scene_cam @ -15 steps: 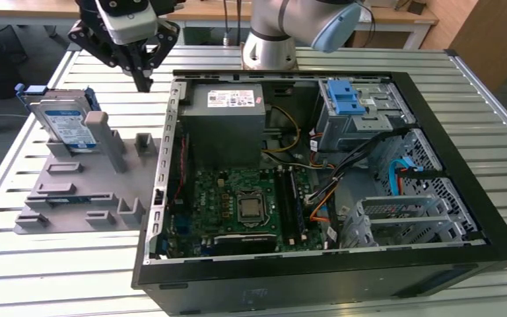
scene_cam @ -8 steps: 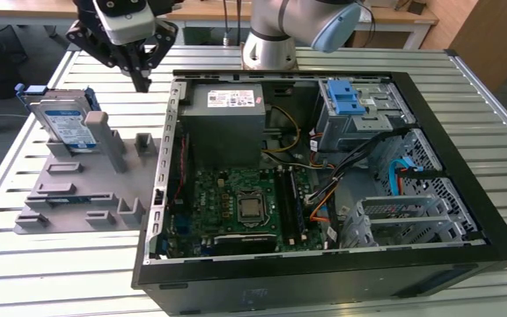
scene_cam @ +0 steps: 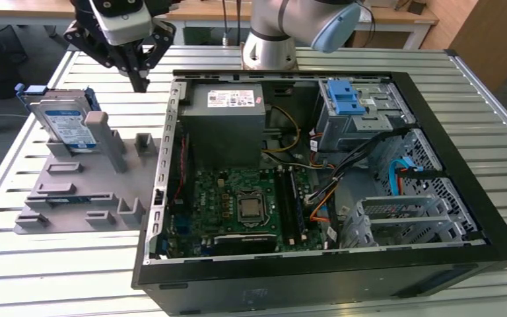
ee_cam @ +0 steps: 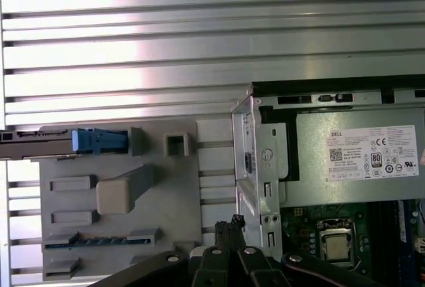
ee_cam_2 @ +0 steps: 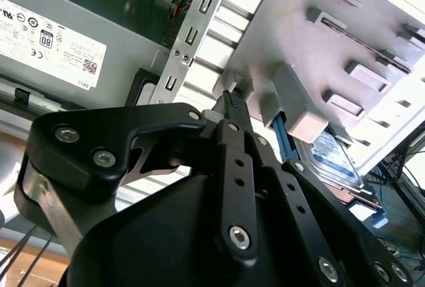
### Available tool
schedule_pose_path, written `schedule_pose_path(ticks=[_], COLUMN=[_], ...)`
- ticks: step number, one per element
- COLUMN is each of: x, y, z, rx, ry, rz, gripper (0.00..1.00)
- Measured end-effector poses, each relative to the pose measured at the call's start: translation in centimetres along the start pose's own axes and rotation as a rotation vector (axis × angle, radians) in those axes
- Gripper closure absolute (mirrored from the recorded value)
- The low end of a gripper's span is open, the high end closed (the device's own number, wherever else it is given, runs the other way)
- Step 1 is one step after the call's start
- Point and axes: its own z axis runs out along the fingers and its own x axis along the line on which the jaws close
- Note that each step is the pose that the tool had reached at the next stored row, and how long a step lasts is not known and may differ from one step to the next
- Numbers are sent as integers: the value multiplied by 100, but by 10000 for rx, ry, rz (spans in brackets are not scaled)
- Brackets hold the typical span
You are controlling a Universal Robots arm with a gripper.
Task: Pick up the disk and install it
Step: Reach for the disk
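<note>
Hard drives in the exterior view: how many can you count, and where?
1. The disk leans upright in the grey holder, to the exterior view's left of the open computer case. Others may be hidden inside the case.

The silver disk [scene_cam: 57, 105] bears a blue-and-white label [scene_cam: 71, 131]; its bracket [scene_cam: 33, 89] is blue.

Obscured: disk [scene_cam: 67, 127], arm [scene_cam: 271, 46].
Lower end of disk hidden behind grey holder [scene_cam: 77, 205] post, exterior view; first wrist view, disk [ee_cam: 99, 141] edge-on, cut by picture edge. Top of arm cut off.
</note>
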Motion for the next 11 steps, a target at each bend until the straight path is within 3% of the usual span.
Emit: schedule_pose_path(ticks=[11], x=[31], y=[-3], z=[4], rx=[0], ry=[0], rz=[-1], gripper=[89])
